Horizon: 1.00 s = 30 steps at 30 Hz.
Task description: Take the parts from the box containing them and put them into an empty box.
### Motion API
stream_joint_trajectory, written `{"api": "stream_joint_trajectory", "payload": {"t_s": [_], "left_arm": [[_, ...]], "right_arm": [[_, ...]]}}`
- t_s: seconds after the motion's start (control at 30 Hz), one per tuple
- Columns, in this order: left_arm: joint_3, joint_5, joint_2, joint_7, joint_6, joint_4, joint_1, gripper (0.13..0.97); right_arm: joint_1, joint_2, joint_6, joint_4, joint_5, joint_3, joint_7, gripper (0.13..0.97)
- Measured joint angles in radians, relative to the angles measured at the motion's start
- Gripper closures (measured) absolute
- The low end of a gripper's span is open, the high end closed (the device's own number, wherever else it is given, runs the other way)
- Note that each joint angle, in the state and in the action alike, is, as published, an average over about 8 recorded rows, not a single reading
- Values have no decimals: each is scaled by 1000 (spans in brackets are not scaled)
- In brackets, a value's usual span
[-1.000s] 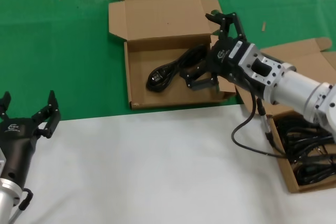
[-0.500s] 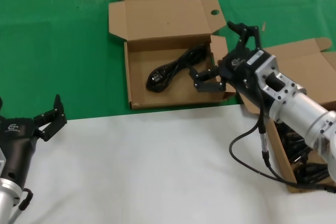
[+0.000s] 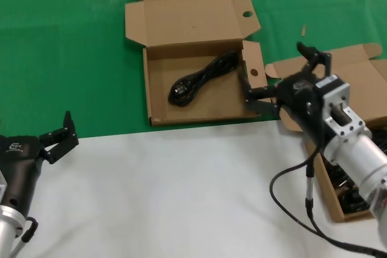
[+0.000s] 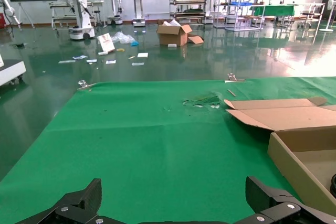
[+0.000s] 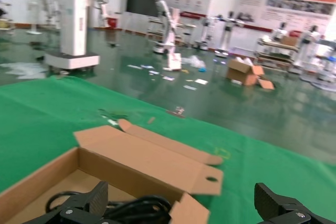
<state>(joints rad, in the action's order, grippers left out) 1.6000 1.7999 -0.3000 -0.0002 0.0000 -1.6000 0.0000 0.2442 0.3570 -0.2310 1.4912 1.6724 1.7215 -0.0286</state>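
Right gripper (image 3: 289, 72): we see fingers wide, empty, beside holed box (image 3: 199, 28).
Cord (image 3: 202, 78): inside it.
Left gripper (image 3: 36, 134): fingers wide, parked.

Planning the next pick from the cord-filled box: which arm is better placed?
Right. The right gripper, open and empty, sits between the holed box and the box of cords on the robot's right. The left gripper is parked far across the table.
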Motion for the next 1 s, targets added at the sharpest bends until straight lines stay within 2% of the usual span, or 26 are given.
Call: {"api": "stream_joint_trajectory", "payload": {"t_s": [0.1, 0.6, 1.0], "left_arm": [[0, 0, 0, 0, 0, 0, 0, 136], [0, 0, 0, 0, 0, 0, 0, 132], [0, 0, 0, 0, 0, 0, 0, 132]], "right_arm": [[-34, -8, 31, 15, 17, -17, 4, 129], [-195, -45, 184, 87, 102, -97, 23, 129], [-216, -50, 204, 96, 113, -107, 25, 129]]}}
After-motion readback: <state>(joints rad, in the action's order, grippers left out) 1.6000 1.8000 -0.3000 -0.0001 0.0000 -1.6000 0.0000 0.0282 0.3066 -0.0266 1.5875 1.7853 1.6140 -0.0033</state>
